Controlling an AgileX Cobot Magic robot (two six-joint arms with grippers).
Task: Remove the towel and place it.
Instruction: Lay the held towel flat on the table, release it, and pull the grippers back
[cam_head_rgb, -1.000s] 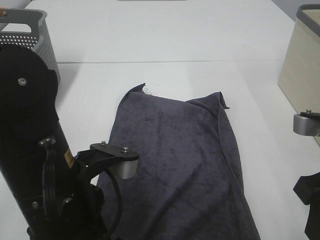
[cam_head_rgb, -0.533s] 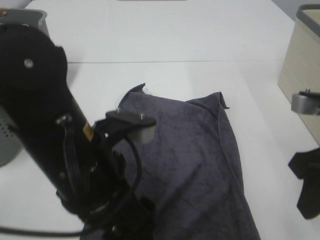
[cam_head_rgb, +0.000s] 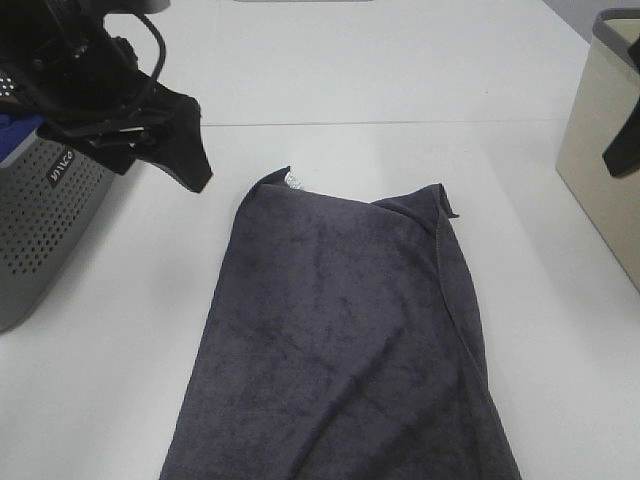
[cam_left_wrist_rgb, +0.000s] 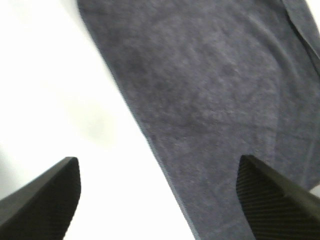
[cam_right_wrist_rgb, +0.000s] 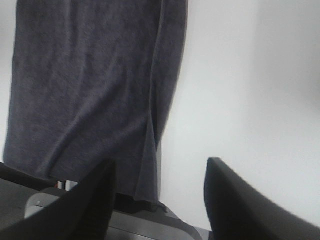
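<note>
The dark charcoal-grey towel (cam_head_rgb: 350, 330) lies flat on the white table, with a small white tag (cam_head_rgb: 294, 180) at its far corner. Its near end runs out of the exterior view. My left gripper (cam_head_rgb: 170, 145) hovers above the table just left of the towel's far left corner, open and empty. In the left wrist view the left gripper (cam_left_wrist_rgb: 160, 200) is spread wide over the towel's (cam_left_wrist_rgb: 215, 95) edge. My right gripper (cam_head_rgb: 622, 150) shows only as a dark finger at the right edge. In the right wrist view the right gripper (cam_right_wrist_rgb: 160, 200) is open and empty above the table to the right of the towel (cam_right_wrist_rgb: 95, 85).
A grey perforated basket (cam_head_rgb: 50, 220) stands at the left edge, with a blue cloth (cam_head_rgb: 15, 135) in it. A beige bin (cam_head_rgb: 600, 150) stands at the right edge. A table seam (cam_head_rgb: 400, 123) runs across behind the towel.
My left arm swung from the near left, up and back to the far left of the towel. My right arm rose along the right edge. The towel has not moved.
</note>
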